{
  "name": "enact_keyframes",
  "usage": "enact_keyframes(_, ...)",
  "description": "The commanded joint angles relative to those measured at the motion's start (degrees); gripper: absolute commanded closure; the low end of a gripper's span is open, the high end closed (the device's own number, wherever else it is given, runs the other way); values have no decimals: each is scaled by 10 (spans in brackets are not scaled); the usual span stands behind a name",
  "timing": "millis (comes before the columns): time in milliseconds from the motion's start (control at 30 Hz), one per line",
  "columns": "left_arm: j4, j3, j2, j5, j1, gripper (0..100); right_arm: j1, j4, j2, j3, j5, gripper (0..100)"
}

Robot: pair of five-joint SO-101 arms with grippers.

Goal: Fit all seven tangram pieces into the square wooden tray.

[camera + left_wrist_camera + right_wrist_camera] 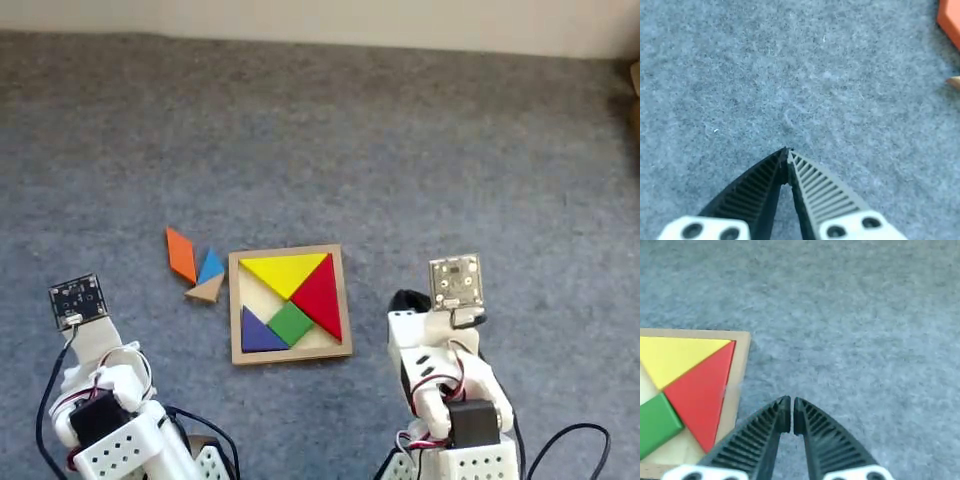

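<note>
Tray (285, 251) of pale wood lies on the grey bench (420, 150) between the arms, holding a yellow triangle (283, 272), red triangle (320, 297), green square (291, 322) and violet-blue triangle (258, 333). Just beside its left edge (loose on the bench) lie an orange parallelogram (181, 254), its long axis running away from the arms, a small blue triangle (211, 267) and a tan triangle (207, 290). The left hand (786, 152) is pressed together, empty; the right hand (791, 412) is nearly so, also empty.
</note>
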Motion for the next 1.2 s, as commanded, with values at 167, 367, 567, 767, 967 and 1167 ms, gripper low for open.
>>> enact_keyframes(167,4,12,-33,1,-2,993,11,13,-15,28,-82,978)
enact_keyframes(367,-7,12,-33,1,-2,994,25,8,-16,89,-105,978)
enact_keyframes(567,-18,12,-33,-3,-2,993,68,12,-15,112,-104,978)
enact_keyframes(767,-158,10,-33,-133,-1,992,90,56,-15,112,-104,978)
enact_keyframes(967,-151,-62,-33,-226,89,992,90,93,-18,116,-104,978)
enact_keyframes(1167,-11,-239,-22,-226,207,951,93,94,-18,116,-104,979)
